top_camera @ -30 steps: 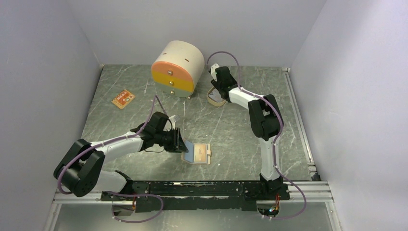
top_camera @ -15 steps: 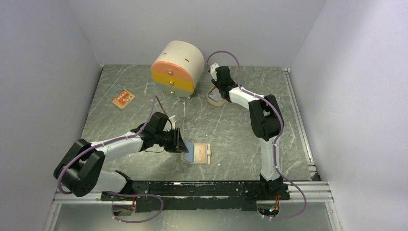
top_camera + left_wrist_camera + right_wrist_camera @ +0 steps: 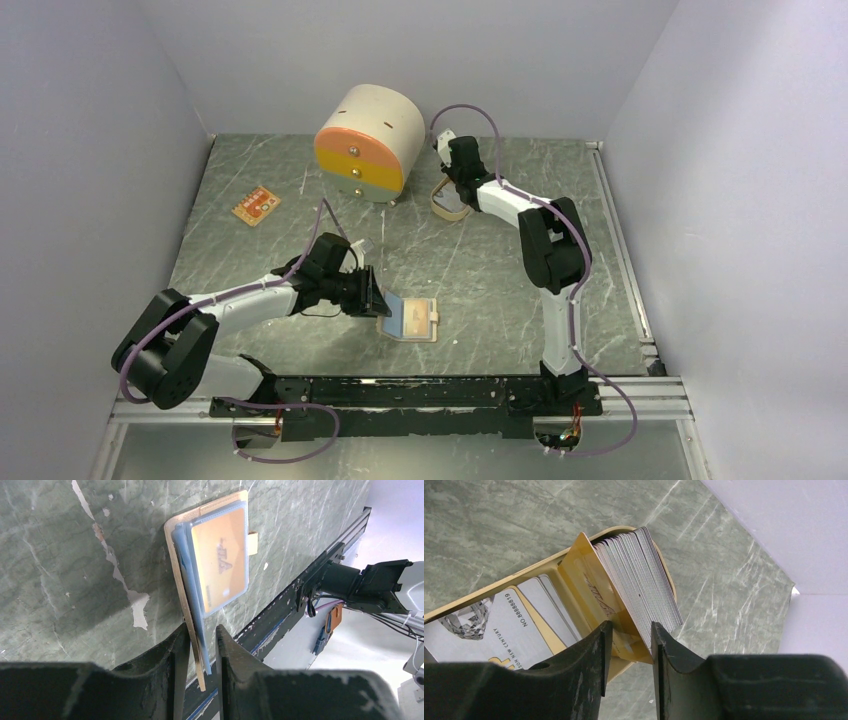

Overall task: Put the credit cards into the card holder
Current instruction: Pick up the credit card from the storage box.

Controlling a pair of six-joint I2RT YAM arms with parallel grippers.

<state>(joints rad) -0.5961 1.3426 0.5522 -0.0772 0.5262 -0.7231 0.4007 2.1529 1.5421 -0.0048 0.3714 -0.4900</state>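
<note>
straddling one upright yellow card [image 3: 589,580] in the tray [image 3: 524,572], the right gripper [image 3: 629,650] is standing with its jaws a little apart on either side of it; whether they are already pinching it i cannot tell. the stack of cards [image 3: 644,575] is leaning just beside one finger, so the squeeze is probably needing to catch this single card and lift straight out. the left gripper [image 3: 202,650] is standing part open around the near edge of the open card holder [image 3: 210,510], which is lying flat ahead of its fingers.
</note>
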